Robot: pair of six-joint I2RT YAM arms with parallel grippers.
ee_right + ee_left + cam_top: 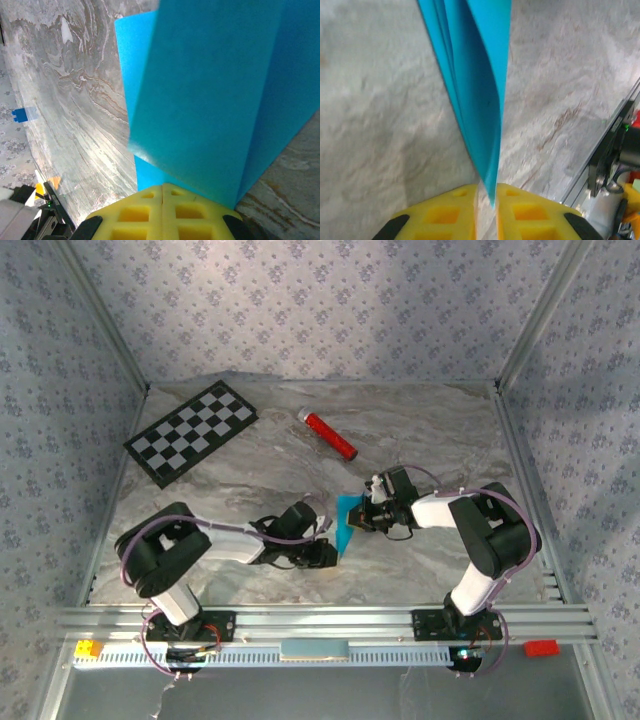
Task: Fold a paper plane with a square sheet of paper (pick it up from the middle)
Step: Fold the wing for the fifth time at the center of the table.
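The sheet of paper (pixel 347 522) is bright cyan-blue and folded into several layers. It stands on edge above the marble table, between the two arms. In the left wrist view the paper (pixel 475 75) narrows to a point that hangs in the thin gap of my left gripper (pixel 487 200). Those yellow fingers stand slightly apart, with table showing between them. My left gripper (pixel 330 552) is at the paper's lower tip. My right gripper (pixel 362 515) is at the paper's right side, and in its wrist view it (pixel 163 189) is shut on the edge of the broad blue panels (pixel 215 100).
A black-and-white checkerboard (pixel 190 432) lies at the back left and a red cylinder (pixel 330 435) behind the paper. An aluminium rail (pixel 320 620) runs along the near edge, with a yellow block (pixel 88 648) and a red block (pixel 540 647) beyond it.
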